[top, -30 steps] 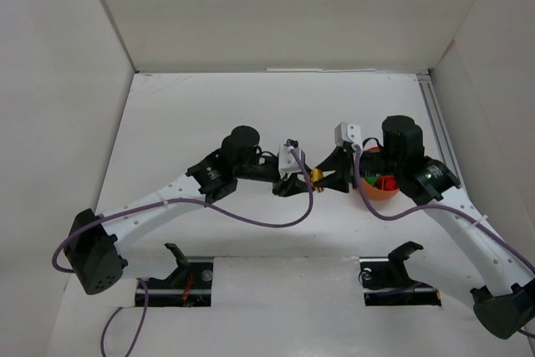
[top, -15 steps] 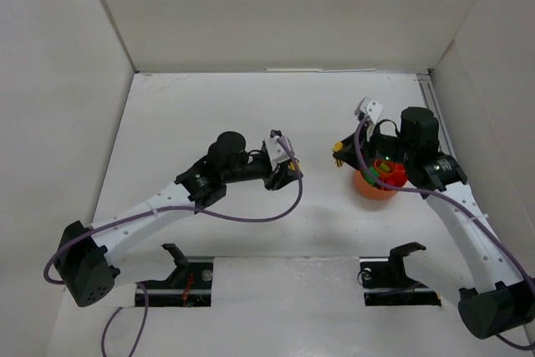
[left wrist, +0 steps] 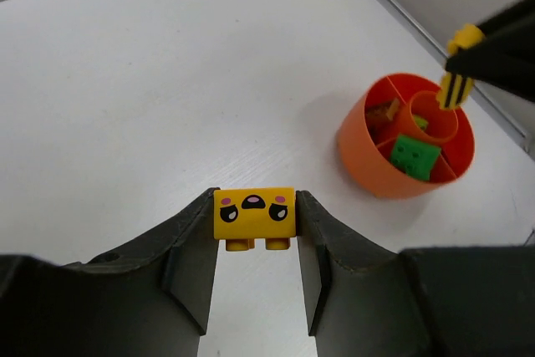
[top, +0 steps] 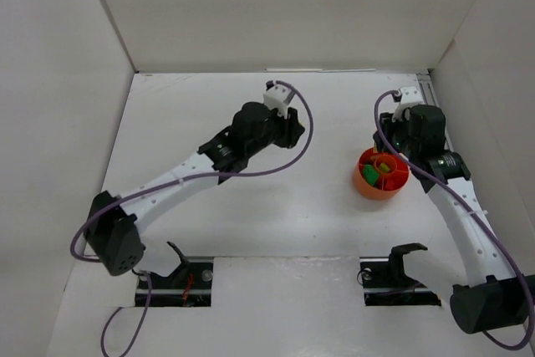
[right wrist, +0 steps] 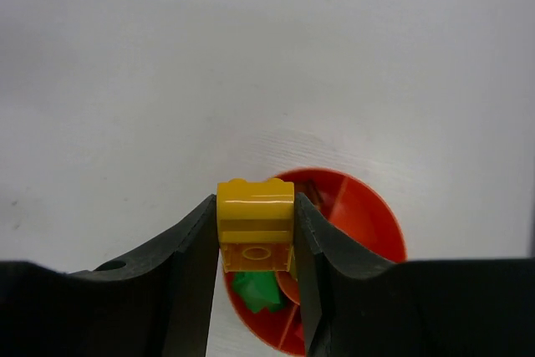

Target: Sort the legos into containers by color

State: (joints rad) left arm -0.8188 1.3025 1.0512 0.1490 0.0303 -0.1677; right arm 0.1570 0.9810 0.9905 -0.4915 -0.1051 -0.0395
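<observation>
White and smooth, the table (top: 209,123) sits inside plain white walls (top: 276,6). On the right side of the table stands a small round bowl (left wrist: 359,152) made of shiny orange-red plastic. Thin walls inside it split it into parts around a little round middle. A green brick (left wrist: 415,156) with bumps on top lies in one part. Some orange-brown bits lie in another. The left claw (left wrist: 255,206) has two dark, curved fingers. They are pressed in tight on a small yellow brick with a face (left wrist: 254,214), which has black eyes, a mouth and pink cheeks. This claw is up off the table and well apart from the bowl, to the left of it. The right claw (right wrist: 255,236) is pinching a plain yellow brick (right wrist: 255,215) that is glossy and has bumps on top. It hangs above the bowl, close to the rim. Purple cables (top: 251,175) loop along both arms.
</observation>
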